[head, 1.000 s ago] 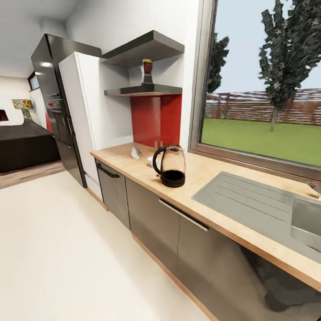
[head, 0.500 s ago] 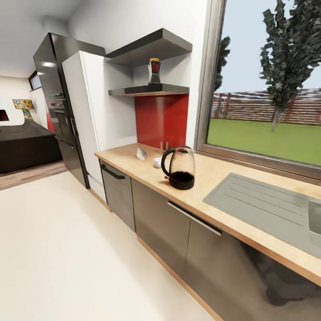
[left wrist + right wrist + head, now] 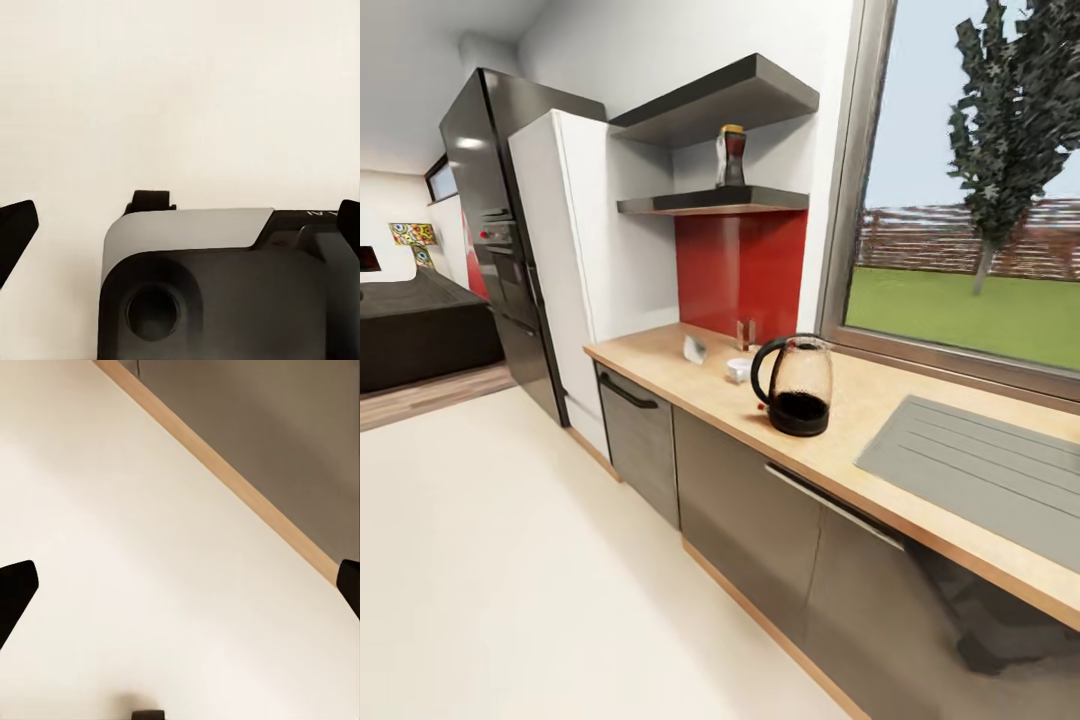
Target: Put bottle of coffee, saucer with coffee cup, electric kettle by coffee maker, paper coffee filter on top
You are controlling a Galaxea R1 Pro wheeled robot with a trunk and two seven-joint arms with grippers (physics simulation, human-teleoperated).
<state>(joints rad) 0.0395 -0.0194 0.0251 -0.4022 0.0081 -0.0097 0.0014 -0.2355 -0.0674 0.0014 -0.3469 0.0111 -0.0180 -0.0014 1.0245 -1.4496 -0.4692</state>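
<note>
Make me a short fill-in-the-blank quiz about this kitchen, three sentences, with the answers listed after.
1. The bottle of coffee stands on the kitchen ____.
2. The electric kettle stands on the kitchen countertop, between the red wall panel and the grey steel ____.
3. In the right wrist view, the right end effector has its fingertips set wide ____ over the pale floor.

Answers: shelf; sink; apart

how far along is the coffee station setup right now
Hardly begun. The electric kettle already stands on the kitchen countertop, but no coffee maker shows beside it. Nothing is in hand: the left gripper and right gripper are open over the pale floor. The bottle of coffee sits on the kitchen shelf. Small white items by the kettle are a cup and something crumpled.
</note>
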